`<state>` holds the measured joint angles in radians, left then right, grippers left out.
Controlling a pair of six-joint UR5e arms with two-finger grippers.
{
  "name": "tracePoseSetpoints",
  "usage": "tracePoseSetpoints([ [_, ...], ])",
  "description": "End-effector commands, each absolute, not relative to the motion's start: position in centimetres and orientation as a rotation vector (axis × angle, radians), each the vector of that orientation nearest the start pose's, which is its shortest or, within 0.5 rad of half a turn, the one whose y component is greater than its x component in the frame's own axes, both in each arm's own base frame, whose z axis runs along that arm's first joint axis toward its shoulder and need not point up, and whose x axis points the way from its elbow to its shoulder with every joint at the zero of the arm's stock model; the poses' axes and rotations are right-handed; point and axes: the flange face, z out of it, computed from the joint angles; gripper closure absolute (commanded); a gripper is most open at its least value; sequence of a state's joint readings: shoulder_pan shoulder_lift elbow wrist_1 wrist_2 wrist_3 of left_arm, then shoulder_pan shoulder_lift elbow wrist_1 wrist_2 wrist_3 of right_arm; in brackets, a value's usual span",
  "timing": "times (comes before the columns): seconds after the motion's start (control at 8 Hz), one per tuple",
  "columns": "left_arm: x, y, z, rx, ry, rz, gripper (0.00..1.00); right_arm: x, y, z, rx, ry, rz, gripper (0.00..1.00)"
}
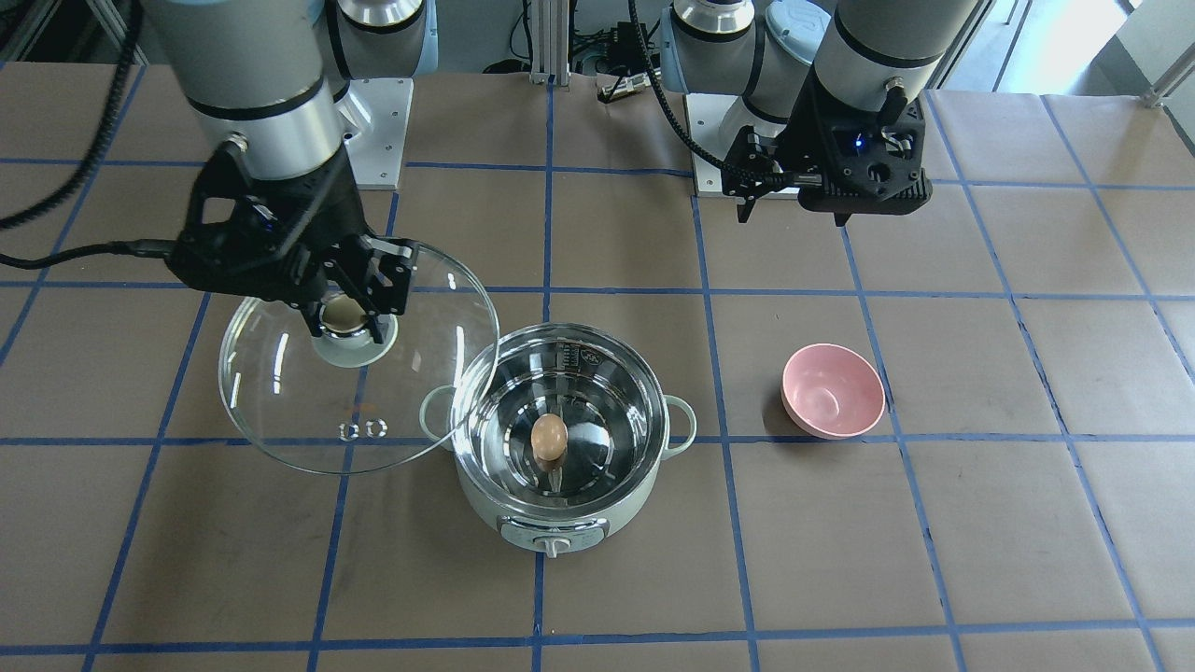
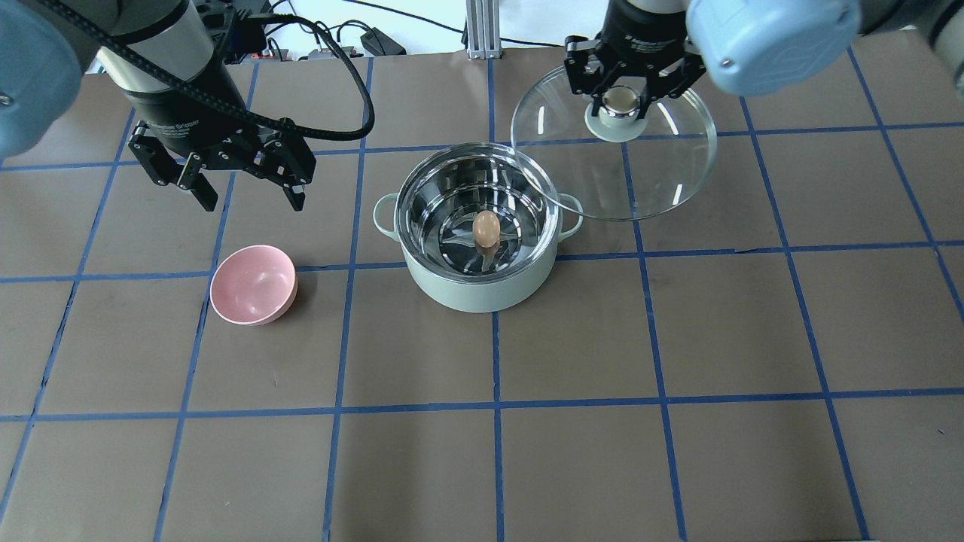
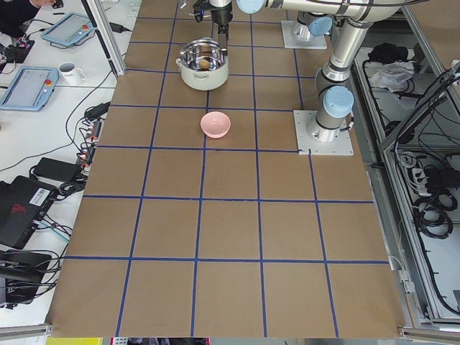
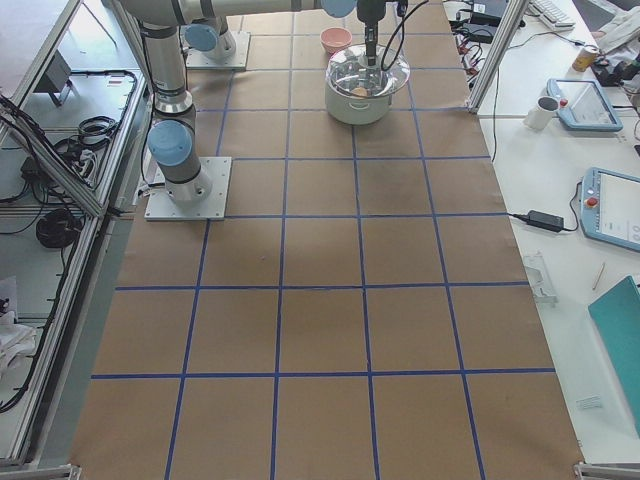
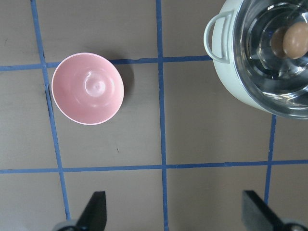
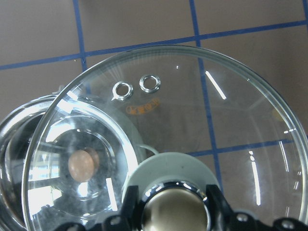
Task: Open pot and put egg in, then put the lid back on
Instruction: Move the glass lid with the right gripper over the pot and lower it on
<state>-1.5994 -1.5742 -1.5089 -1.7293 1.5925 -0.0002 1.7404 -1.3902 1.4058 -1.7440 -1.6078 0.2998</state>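
The mint-green pot (image 2: 482, 290) stands open at the table's middle, its knob facing away from me. The tan egg (image 2: 486, 227) lies on its steel bottom; it also shows in the front view (image 1: 549, 437). My right gripper (image 2: 621, 102) is shut on the tan knob of the glass lid (image 2: 663, 181) and holds the lid in the air beside the pot, its edge overlapping the pot's rim. In the right wrist view the egg (image 6: 83, 164) shows through the lid (image 6: 202, 110). My left gripper (image 2: 245, 197) is open and empty, above the table behind the pink bowl.
A pink bowl (image 2: 252, 284) sits empty on the table to the pot's left, also in the left wrist view (image 5: 87, 88). The pot's near handle (image 5: 214, 38) points toward it. Brown paper with blue tape lines covers the table.
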Motion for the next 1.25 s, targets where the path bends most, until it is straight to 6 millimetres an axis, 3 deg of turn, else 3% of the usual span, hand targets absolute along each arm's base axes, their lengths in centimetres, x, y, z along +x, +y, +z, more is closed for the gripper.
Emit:
tracePoseSetpoints([
  [0.0,-13.7,-47.6,50.5,0.045,3.113,0.146,0.00,30.3,-56.1,44.6,0.336,3.070,-0.294,1.00],
  [0.38,-13.7,-47.3,50.5,0.045,3.113,0.151,0.00,36.7,-56.0,39.3,0.380,3.052,-0.302,1.00],
  [1.12,-13.8,-47.3,50.3,0.050,3.113,0.155,0.00,37.9,-55.6,37.1,0.494,3.031,-0.267,1.00],
])
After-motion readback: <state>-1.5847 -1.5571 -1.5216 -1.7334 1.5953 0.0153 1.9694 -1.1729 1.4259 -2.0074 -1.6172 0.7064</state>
